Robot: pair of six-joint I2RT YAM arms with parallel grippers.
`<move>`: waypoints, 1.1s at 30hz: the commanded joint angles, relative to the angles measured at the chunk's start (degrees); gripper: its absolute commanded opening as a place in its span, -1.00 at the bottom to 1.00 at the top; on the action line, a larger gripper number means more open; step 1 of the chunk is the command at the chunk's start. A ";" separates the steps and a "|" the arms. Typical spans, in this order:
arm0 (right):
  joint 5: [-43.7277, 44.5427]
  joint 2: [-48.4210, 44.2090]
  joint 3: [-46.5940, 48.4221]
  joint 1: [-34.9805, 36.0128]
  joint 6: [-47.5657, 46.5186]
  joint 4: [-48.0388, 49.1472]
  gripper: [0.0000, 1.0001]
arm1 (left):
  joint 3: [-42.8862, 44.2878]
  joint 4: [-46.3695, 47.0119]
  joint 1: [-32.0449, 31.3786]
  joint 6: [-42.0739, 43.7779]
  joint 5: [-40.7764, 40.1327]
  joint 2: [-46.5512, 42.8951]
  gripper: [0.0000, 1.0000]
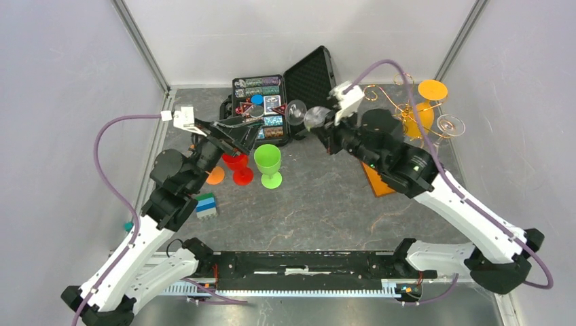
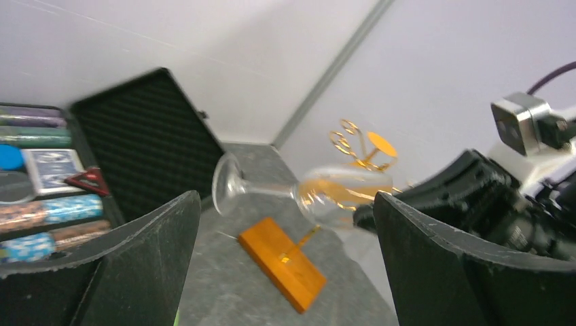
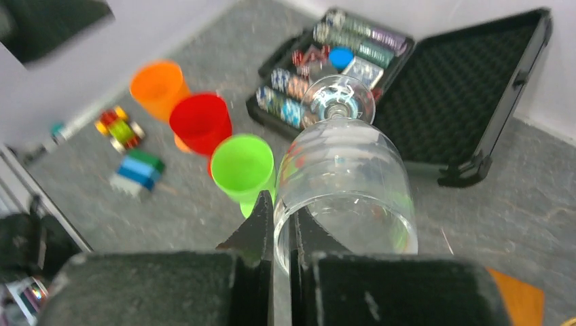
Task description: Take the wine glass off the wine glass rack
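Where the two arms rise from the table's near edge, both reach forward with bent elbows, the left leaning inward from the left side and the right stretching across the middle. The left gripper [image 1: 238,139] hangs released, its broad black fingers spread wide, over a red plastic goblet [image 1: 238,166] that stands just beside a glossy green goblet [image 1: 268,163]. The right gripper [image 3: 282,217] is clenched on the wine glass [image 3: 346,183], its thin fingertips pinching the rim of the clear, rounded bowl. The glass lies sideways in the air, its stem and round foot pointing towards the black case [image 1: 309,75], whose raised lid is lined with ribbed foam. So the glass hangs clear of the wine glass rack [image 2: 282,261], above the mottled grey table [image 1: 326,197]. Farther right, the rack's gold wire scrolls rise behind a flat orange-brown slab, with another clear glass [image 1: 450,124] hanging at the rack's far right side.
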 commanded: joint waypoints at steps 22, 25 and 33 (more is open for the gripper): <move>4.33 24.66 10.51 9.68 -9.58 -23.87 -1.00 | 0.29 -11.58 -0.09 11.84 -11.30 -2.47 1.00; 2.82 26.40 10.53 9.59 -9.62 -23.88 -1.00 | 0.48 -13.68 -0.15 12.02 -16.16 -3.47 1.00; -0.05 29.83 10.53 8.03 -11.22 -23.56 -0.97 | -2.11 -15.07 -0.13 10.94 -30.99 -9.45 1.00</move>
